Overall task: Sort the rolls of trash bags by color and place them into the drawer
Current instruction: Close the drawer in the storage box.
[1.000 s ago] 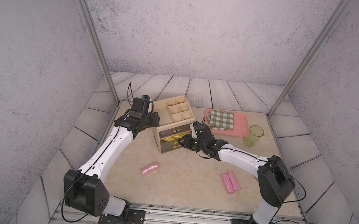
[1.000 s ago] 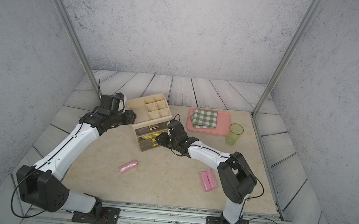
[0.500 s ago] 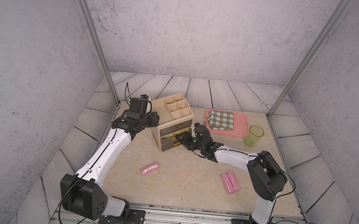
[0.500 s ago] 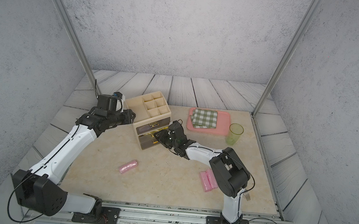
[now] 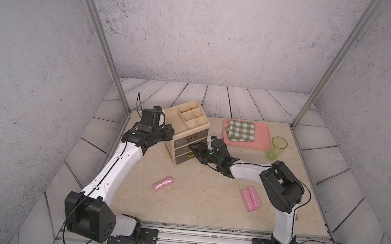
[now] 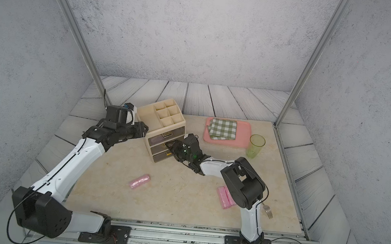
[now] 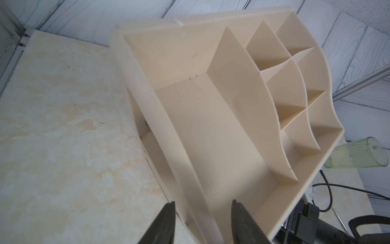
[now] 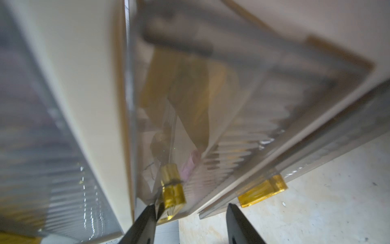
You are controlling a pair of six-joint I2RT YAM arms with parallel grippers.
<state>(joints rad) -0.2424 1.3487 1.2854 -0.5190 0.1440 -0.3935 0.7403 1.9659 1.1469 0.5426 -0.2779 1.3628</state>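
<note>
While the left gripper (image 7: pixel 203 202) straddles the side wall of the organizer (image 7: pixel 329 147) (bracing it, presumably; clamped or not, cannot tell), the right gripper (image 8: pixel 191 205) sits at the yellow handle (image 8: pixel 172 193) of the middle drawer (image 8: pixel 242 118), jaws parted, gripping nothing. One pink roll (image 5: pixel 163 183) and a pink pair (image 5: pixel 250 198) lie on the table (image 5: pixel 208 185).

Drawer (image 8: pixel 232 118) contents — yellowish blur behind ribbed front, shapes unreadable. Fork (image 6: pixel 269 211) — handle behind right arm (image 6: pixel 242 188), which also overlaps paired pink rolls (image 6: pixel 224 198).
</note>
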